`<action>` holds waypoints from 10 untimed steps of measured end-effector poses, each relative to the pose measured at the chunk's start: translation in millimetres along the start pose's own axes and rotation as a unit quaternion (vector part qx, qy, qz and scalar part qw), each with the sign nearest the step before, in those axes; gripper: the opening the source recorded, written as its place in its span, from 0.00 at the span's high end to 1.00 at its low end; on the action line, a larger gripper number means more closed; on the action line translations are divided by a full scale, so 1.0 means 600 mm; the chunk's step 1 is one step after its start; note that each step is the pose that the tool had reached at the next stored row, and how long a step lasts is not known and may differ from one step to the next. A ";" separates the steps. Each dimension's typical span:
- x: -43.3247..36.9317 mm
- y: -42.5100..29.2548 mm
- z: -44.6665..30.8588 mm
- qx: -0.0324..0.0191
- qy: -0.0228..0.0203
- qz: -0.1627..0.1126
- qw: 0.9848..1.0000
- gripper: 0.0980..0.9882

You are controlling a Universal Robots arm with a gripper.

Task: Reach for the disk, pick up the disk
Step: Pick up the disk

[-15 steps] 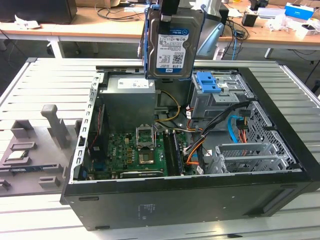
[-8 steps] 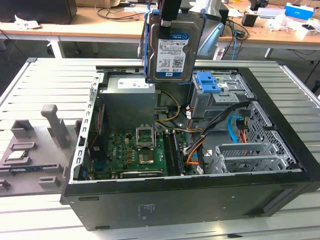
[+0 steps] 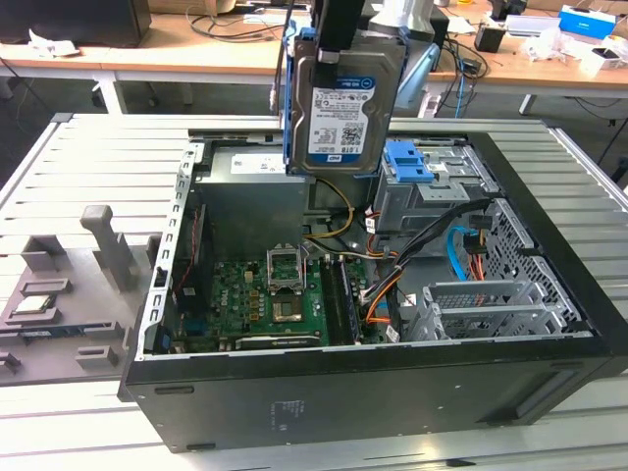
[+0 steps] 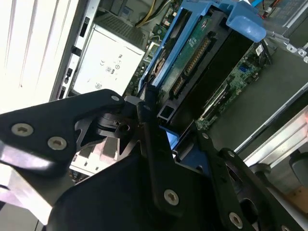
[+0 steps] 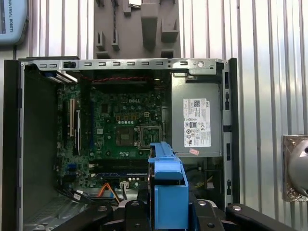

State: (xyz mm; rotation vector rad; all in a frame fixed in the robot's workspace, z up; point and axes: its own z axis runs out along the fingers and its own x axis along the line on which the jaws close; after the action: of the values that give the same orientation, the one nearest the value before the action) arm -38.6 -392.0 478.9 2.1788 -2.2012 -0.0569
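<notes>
We judge the reach finished and the pick-up well along: the gripper (image 4: 161,127) is clamped on the disk (image 3: 343,108), its fingers (image 4: 153,159) pressed against the disk's flat faces, and the disk hangs upright in the air above the far part of the open computer case (image 3: 549,339), its label facing us in the exterior view. What this step calls for now, as we see it, is a firm squeeze and a level, steady carry, since the disk is heavy for its size and could slip; the loose cables (image 3: 392,280) below it are the likeliest snag. Inside the case we see the green circuit board (image 3: 265,299) on the floor at the exterior view's left, a silver power box (image 5: 197,120) along 1 wall, a blue latch (image 3: 407,162) on the grey drive cage (image 3: 432,201) at the far right, and an empty metal bay (image 3: 481,304) nearer to us. The case sits on a slatted table (image 3: 88,162), beside a grey holder tray (image 3: 59,304).
</notes>
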 end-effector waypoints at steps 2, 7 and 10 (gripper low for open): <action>0.008 0.000 0.000 0.000 0.000 0.000 1.000 0.70; 0.024 0.000 0.000 0.000 0.000 0.000 1.000 0.70; 0.037 0.000 0.001 0.000 0.000 0.000 1.000 0.70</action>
State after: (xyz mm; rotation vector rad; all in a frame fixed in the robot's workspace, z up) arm -38.6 -414.2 478.7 2.1788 -2.2012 -0.0569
